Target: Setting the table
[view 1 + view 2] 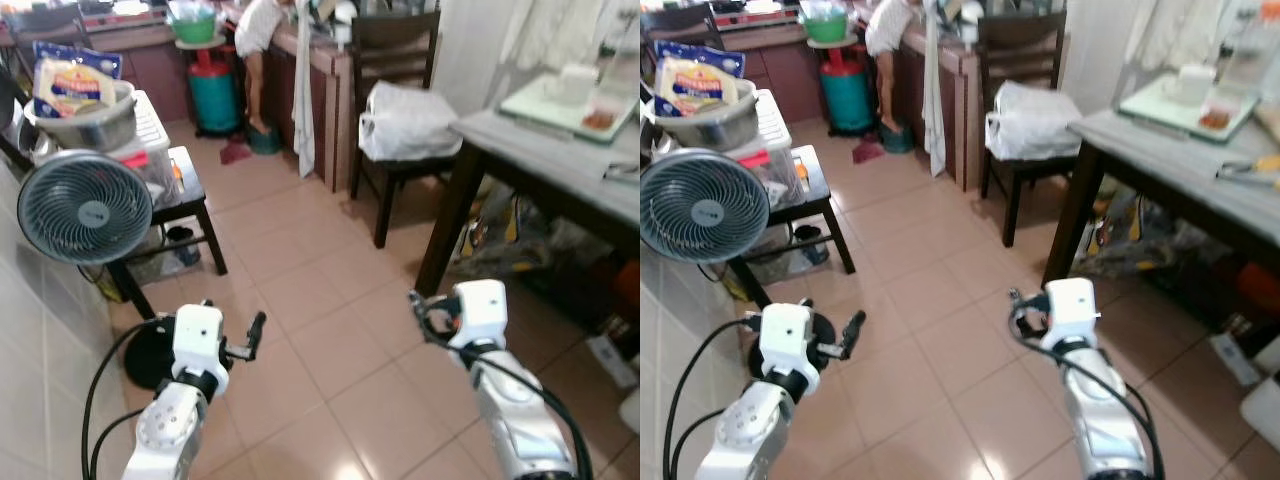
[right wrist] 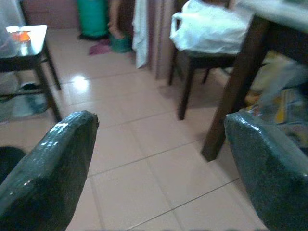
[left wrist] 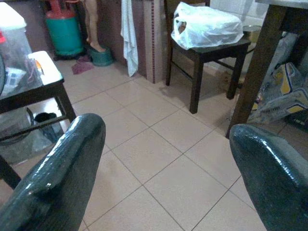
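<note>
Black-fingered claws point(image 1: 252, 335) point(image 1: 418, 305) spread wide over tiled floor point(image 1: 310, 330).

Home kitchen-dining room: tiled floor point(image 1: 330, 330), dining table point(image 1: 560, 160), wooden chair point(image 1: 395, 60), gas cylinder point(image 1: 212, 90), fan point(image 1: 85, 207).

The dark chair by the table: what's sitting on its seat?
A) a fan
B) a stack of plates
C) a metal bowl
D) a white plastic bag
D: a white plastic bag lies on the seat of the chair; the fan stands on the floor at the robot's left.
</note>
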Controlling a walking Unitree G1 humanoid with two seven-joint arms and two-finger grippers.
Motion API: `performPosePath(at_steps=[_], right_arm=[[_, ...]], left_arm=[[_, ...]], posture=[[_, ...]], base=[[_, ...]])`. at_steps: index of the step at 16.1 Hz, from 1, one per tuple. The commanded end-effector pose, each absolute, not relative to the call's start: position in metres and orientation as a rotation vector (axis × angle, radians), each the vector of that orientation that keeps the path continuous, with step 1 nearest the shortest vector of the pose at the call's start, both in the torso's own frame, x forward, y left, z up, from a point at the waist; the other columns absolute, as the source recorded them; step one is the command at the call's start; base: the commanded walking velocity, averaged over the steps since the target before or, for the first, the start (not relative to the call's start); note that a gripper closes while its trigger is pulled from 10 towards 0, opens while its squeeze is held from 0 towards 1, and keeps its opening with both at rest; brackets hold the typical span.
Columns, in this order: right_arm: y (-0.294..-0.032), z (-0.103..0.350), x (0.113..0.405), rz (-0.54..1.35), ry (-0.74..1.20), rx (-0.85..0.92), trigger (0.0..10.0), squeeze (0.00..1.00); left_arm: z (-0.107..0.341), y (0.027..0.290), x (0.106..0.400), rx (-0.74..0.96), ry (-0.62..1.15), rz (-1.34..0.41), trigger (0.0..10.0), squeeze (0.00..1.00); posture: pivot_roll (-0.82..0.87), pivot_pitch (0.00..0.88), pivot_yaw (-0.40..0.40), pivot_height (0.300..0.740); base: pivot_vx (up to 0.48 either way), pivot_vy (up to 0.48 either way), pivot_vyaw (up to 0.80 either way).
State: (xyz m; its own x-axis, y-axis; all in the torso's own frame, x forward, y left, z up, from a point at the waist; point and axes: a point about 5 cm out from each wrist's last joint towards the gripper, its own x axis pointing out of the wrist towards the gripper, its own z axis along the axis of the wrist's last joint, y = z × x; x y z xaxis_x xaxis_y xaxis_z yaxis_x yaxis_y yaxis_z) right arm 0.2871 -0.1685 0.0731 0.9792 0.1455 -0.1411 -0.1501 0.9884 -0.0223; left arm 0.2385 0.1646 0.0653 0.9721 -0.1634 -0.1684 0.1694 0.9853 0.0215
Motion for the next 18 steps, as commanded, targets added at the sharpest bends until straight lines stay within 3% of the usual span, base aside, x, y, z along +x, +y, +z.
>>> performPosePath(at_steps=[1,13,18], right_arm=[[-0.1664,0.0732,0.2872,0.163,0.142,-0.032,10.0,0.0],[-0.1675,0.0723,0.2854,0.159,0.147,-0.031,10.0,0.0],[-0.17,0.081,0.2939,0.191,0.139,-0.064,10.0,0.0]], left_arm=[[0.0667,0.1657,0.2408,0.03,0.164,-0.169,10.0,0.0],[0.0645,0.1651,0.2397,0.034,0.172,-0.171,10.0,0.0],[0.0641,0.1649,0.2408,-0.017,0.157,-0.128,10.0,0.0]], posture=[[-0.13,0.0,0.057,0.74],[-0.13,0.0,0.055,0.74],[-0.13,0.0,0.006,0.74]], base=[[0.0,-0.274,-0.41],[0.0,-0.276,-0.03],[0.0,0.0,0.0]])
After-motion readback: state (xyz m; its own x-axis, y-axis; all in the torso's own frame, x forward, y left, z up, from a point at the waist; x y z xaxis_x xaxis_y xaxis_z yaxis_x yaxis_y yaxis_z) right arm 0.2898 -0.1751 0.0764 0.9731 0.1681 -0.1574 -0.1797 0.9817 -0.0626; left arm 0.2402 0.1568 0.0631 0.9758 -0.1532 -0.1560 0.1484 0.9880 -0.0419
